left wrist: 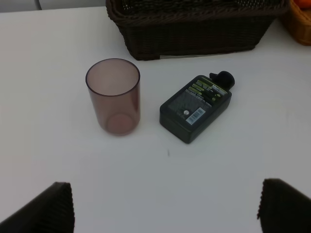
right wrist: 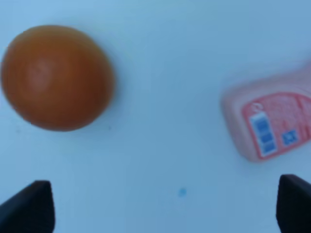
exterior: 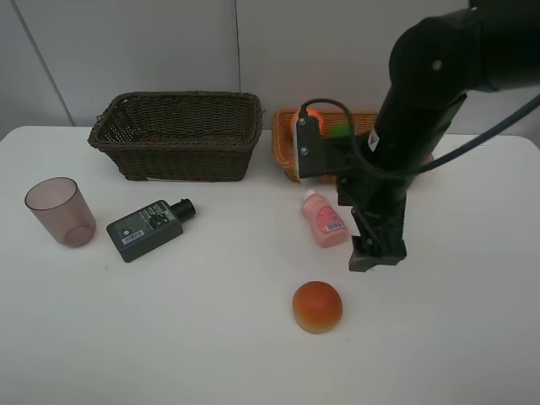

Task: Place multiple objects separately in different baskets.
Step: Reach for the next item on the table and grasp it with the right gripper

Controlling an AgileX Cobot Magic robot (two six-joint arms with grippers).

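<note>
While the right arm reaches down over the middle of the white table (exterior: pixel 211 354), its gripper (right wrist: pixel 163 208) hangs spread wide with nothing between its fingertips. It is just beside the small pink bottle (exterior: pixel 323 219), which lies on its side on the table, and above and apart from the red-orange round fruit (exterior: pixel 317 306), which sits alone nearer the front edge.

Behind the pink bottle stands the light orange-tan wicker basket (exterior: pixel 285 145), largely hidden by the arm. An orange bell pepper (exterior: pixel 309 114) and a green fruit (exterior: pixel 340 129) show inside it. Beside it, on the left of the high view, is the deeper dark-brown wicker basket (exterior: pixel 177 135); nothing shows in the part of its interior that is in view.

In front of the dark basket, the translucent mauve cup (exterior: pixel 61 211) stands upright. The flat dark-green bottle (exterior: pixel 146 228) with a black cap lies label up near it, not touching.

Seen through its wrist camera, the left gripper (left wrist: pixel 165 208) is also spread wide and holds nothing, hovering short of the cup and the dark-green bottle.
</note>
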